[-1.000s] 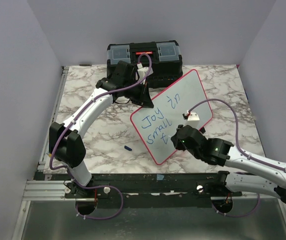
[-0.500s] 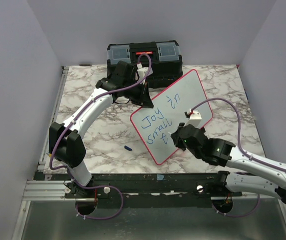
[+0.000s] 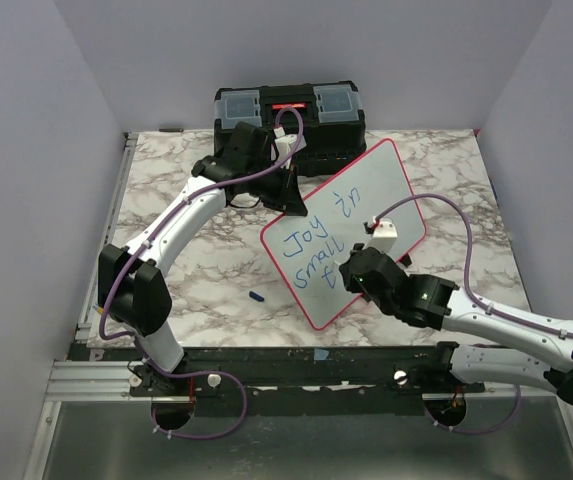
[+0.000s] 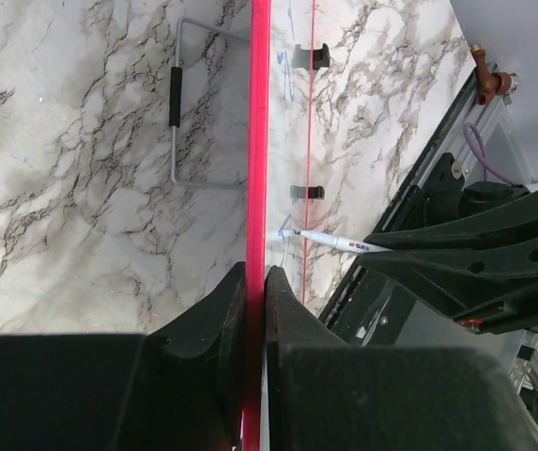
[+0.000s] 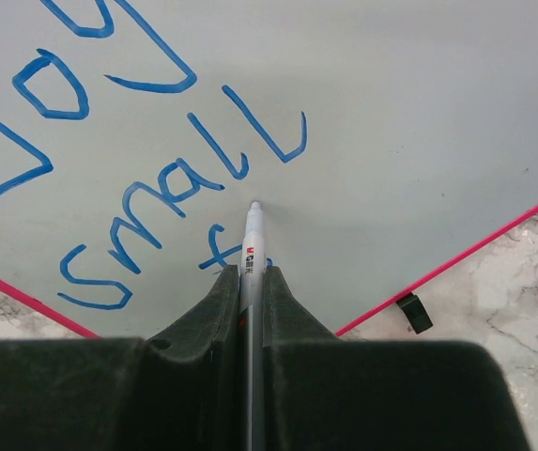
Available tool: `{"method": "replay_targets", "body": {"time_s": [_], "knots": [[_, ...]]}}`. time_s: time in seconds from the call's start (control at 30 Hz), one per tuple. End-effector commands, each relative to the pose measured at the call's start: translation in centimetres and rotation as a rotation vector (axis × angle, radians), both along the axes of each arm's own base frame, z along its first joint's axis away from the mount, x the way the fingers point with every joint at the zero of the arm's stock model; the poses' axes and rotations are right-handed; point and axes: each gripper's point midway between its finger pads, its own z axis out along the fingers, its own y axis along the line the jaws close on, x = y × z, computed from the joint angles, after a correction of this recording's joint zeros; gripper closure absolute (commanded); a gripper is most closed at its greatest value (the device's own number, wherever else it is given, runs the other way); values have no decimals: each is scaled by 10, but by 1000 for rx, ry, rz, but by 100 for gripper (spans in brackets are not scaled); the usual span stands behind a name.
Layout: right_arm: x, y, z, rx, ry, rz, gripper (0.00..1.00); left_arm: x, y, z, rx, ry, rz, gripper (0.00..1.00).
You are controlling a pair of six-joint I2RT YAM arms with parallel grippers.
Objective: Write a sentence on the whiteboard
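On the marbled white tabletop [image 3: 181,275], in front of a black plastic toolbox [image 3: 288,110], the flat white whiteboard with a thin red-pink rim [image 3: 391,190] stands tilted. The left tool [image 3: 292,197] is clamped tight on its far-left edge. The left wrist view shows this closely: both black fingers [image 4: 214,315] pinch the red rim [image 4: 259,141] edge-on. The right tool [image 3: 352,268] is closed around a slim white marker [image 5: 253,240], and the marker's tip touches the board face [image 5: 400,113] just beside a blue "f".

Only the right wrist view makes the lettering sharp: "Joy", "small" and the "f" below. The overhead view adds "in" further up. The left wrist view alone shows the board's underside: a grey wire stand with a black sleeve [image 4: 175,113], a small black foot [image 4: 311,56], and the marker [image 4: 330,241] meeting the board from the other side. The overhead view also shows a small blue cap [image 3: 256,296] lying on the tabletop near the board's near-left edge.

The board lies between the two tools, the right one over its near-right part.
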Motion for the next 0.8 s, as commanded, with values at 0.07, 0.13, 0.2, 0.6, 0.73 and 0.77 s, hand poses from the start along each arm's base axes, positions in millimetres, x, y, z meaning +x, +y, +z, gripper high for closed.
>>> {"method": "replay_targets", "body": {"time_s": [0.07,0.13,0.2,0.6,0.73,0.77], "knots": [[11,5,10,15,-36,-36,99,3,6,5,24,-79,-4,100],[11,4,8,12,-33,-34,99,3,6,5,24,-79,-4,100],[9,3,5,7,-27,-32,99,3,5,4,24,-78,-5,100],[-5,-10,-20,-12,43,-35,99,4,5,4,26,-76,-4,100],[-11,-13,-27,-15,63,-25,99,4,5,4,26,-75,-3,100],[-13,-14,-29,-18,70,-19,99,4,5,3,26,-74,-3,100]]}}
